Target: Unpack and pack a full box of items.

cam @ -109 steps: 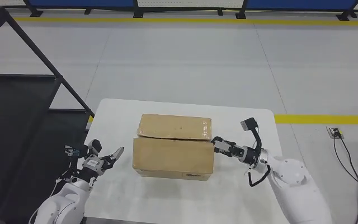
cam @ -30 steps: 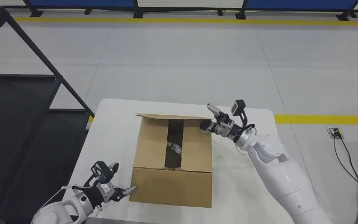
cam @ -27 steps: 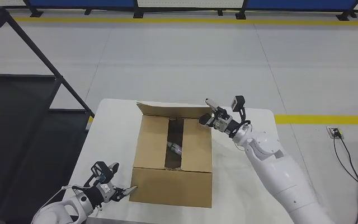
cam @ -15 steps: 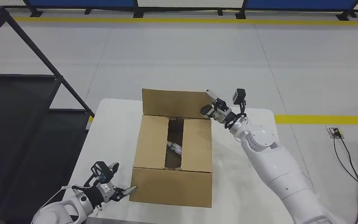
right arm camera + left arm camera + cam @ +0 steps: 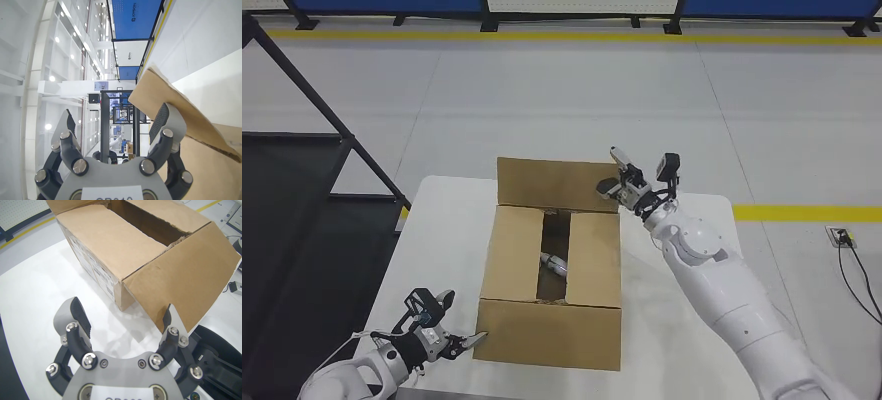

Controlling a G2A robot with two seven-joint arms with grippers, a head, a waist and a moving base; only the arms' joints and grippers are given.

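Note:
A brown cardboard box (image 5: 552,290) stands in the middle of the white table (image 5: 447,240). Its far flap (image 5: 552,184) is raised upright and its near flap (image 5: 181,279) hangs down over the front. The two inner flaps leave a dark slot where a pale item (image 5: 556,264) shows inside. My right gripper (image 5: 614,180) is open at the right end of the far flap, one finger (image 5: 166,121) lying against the flap's edge (image 5: 170,106). My left gripper (image 5: 122,317) is open, low at the box's near left corner, nothing between its fingers.
A black metal frame (image 5: 322,110) and a dark panel stand off the table's left side. Bare table runs left of the box (image 5: 442,270) and right of it (image 5: 672,330). The grey floor with yellow lines lies beyond.
The closed box has been opened. My right gripper swung the far flap from lying flat to upright and moved toward the back. My left gripper dropped to the near left corner and has stayed there.

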